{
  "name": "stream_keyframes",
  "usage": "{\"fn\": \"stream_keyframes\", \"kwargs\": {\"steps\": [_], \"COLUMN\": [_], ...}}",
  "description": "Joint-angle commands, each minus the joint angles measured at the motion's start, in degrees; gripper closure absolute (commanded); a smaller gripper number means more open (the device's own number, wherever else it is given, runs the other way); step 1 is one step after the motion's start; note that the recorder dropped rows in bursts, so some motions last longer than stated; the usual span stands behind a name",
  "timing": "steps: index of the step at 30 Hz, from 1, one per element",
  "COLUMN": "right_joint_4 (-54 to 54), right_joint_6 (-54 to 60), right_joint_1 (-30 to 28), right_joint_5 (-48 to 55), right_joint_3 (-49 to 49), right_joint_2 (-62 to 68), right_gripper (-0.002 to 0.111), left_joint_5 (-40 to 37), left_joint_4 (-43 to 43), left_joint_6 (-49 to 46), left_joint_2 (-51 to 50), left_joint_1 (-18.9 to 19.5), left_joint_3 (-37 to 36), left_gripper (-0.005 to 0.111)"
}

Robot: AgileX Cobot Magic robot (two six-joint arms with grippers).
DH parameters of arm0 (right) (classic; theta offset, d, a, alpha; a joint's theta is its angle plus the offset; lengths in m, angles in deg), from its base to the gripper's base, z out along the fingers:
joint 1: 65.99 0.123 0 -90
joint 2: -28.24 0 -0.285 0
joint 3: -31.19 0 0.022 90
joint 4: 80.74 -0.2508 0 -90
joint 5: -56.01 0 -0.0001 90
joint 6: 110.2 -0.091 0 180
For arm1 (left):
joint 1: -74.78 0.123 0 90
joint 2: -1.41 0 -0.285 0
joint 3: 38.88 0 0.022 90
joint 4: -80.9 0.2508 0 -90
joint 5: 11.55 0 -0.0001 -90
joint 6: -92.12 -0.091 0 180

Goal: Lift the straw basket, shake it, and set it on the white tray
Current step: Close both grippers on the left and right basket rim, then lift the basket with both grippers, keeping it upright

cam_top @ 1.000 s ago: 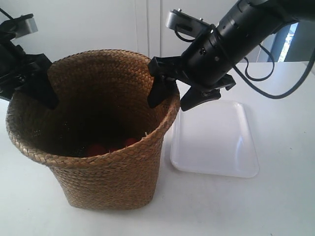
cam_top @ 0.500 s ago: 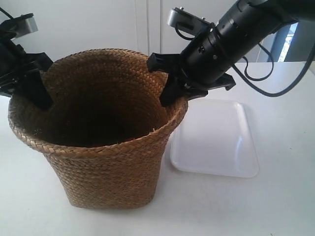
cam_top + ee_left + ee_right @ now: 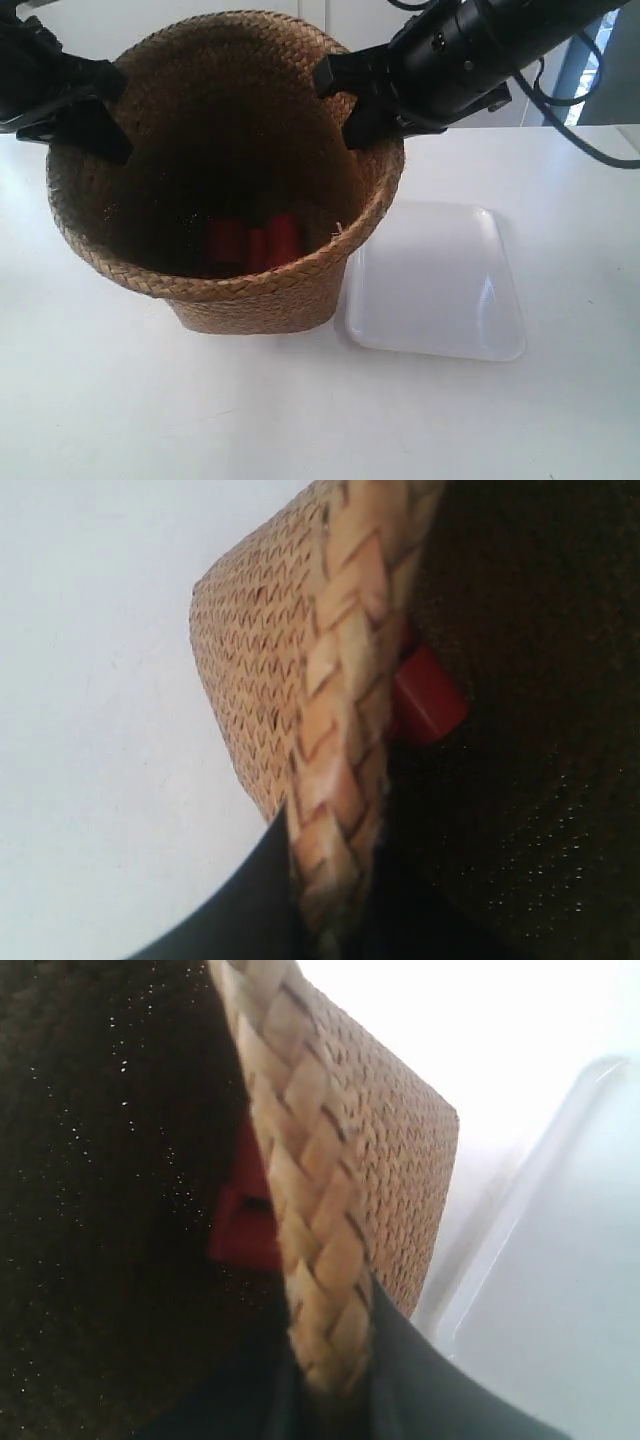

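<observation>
The straw basket (image 3: 262,296) hangs between both arms, raised and tipped toward the exterior camera. My left gripper (image 3: 100,130) is shut on its braided rim (image 3: 345,670) at the exterior view's left. My right gripper (image 3: 365,112) is shut on the rim (image 3: 305,1200) at the opposite side. In both wrist views the rim sits squeezed between dark fingers, at the left gripper (image 3: 335,920) and the right gripper (image 3: 335,1380). Red pieces (image 3: 252,240) lie in the dark bottom. The white tray (image 3: 440,285) lies flat on the table, just right of the basket.
White table (image 3: 120,400) spreads all round the basket and tray. The right arm's black body and cables (image 3: 560,60) reach in above the tray's far end. A red piece (image 3: 427,695) shows inside the basket; the tray's rim (image 3: 560,1290) lies just beside the basket wall.
Both grippers have gone up with the basket; it stands higher in the picture and tips toward the camera. The red pieces show again in its bottom.
</observation>
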Motion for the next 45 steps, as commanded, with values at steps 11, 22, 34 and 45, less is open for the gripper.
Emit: {"fn": "stream_keyframes", "kwargs": {"steps": [11, 22, 34, 45], "right_joint_4": [0.23, -0.9, -0.62, 0.68], "right_joint_6": [4.87, 3.19, 2.56, 2.74], "right_joint_1": [0.22, 0.22, 0.22, 0.22], "right_joint_5": [-13.22, -14.24, -13.35, -11.86], "right_joint_3": [10.14, 10.14, 10.14, 10.14], "right_joint_2": [-6.38, -7.0, -7.0, -7.0], "right_gripper": [0.108, 0.108, 0.108, 0.108], "left_joint_5": [9.52, 11.2, 10.99, 11.31], "left_joint_4": [0.14, -1.98, -1.49, -1.12], "left_joint_6": [-0.75, -0.53, -0.74, -2.99], "left_joint_2": [3.23, 3.0, 3.0, 3.0], "left_joint_1": [-6.12, -6.12, -6.12, -6.12], "left_joint_3": [-4.49, -4.49, -4.49, -4.49], "left_gripper": [0.107, 0.107, 0.107, 0.107]}}
